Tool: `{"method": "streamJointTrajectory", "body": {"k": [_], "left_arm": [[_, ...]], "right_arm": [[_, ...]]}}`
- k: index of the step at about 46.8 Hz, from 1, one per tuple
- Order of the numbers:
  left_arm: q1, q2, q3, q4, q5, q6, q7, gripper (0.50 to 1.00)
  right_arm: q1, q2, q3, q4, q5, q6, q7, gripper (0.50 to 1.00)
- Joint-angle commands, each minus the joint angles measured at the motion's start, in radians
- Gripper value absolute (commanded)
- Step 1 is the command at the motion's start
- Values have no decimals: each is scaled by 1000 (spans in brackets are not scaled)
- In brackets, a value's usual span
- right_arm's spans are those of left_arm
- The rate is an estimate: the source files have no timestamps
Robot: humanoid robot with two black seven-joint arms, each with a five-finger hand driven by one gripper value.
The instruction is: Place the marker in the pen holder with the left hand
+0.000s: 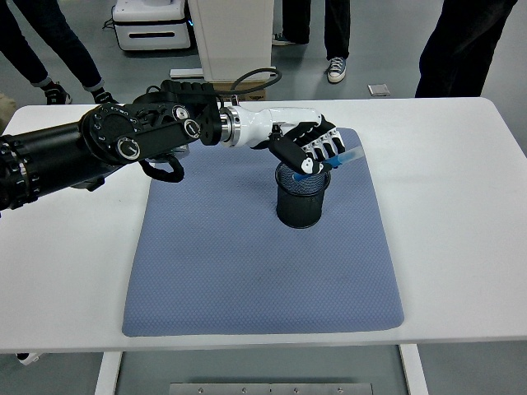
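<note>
A black mesh pen holder (302, 197) stands upright on the blue mat (247, 255), right of its middle. My left hand (310, 151) hovers just over the holder's rim, fingers curled around a blue marker (338, 161). The marker lies tilted, its pale end sticking out to the right past the fingers and its lower end over the holder's opening. The left arm reaches in from the left edge across the mat's back. The right arm does not show.
The mat lies on a white table (461, 189). Several people's legs (461, 45) stand beyond the far edge, with a white machine base (152, 23) at the back left.
</note>
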Motion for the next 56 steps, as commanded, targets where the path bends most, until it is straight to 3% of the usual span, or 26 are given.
{"method": "streamJointTrajectory", "body": {"k": [1, 6, 13, 31, 43, 46, 52, 56], "left_arm": [[0, 1, 0, 0, -21, 4, 0, 704], [-1, 3, 0, 0, -37, 18, 0, 909], [-5, 7, 0, 0, -38, 16, 0, 1000], [-1, 57, -41, 12, -86, 22, 0, 1000], [43, 89, -72, 60, -86, 97, 2, 1000], [60, 104, -73, 66, -87, 162, -2, 1000], [130, 107, -145, 66, -87, 382, -29, 1000], [166, 118, -210, 66, -89, 430, -40, 1000]], "right_arm": [[0, 0, 0, 0, 0, 0, 0, 1000], [0, 0, 0, 0, 0, 0, 0, 1000], [0, 0, 0, 0, 0, 0, 0, 1000], [0, 0, 0, 0, 0, 0, 0, 1000], [0, 0, 0, 0, 0, 0, 0, 1000], [0, 0, 0, 0, 0, 0, 0, 1000], [0, 0, 0, 0, 0, 0, 0, 1000], [0, 0, 0, 0, 0, 0, 0, 1000]]}}
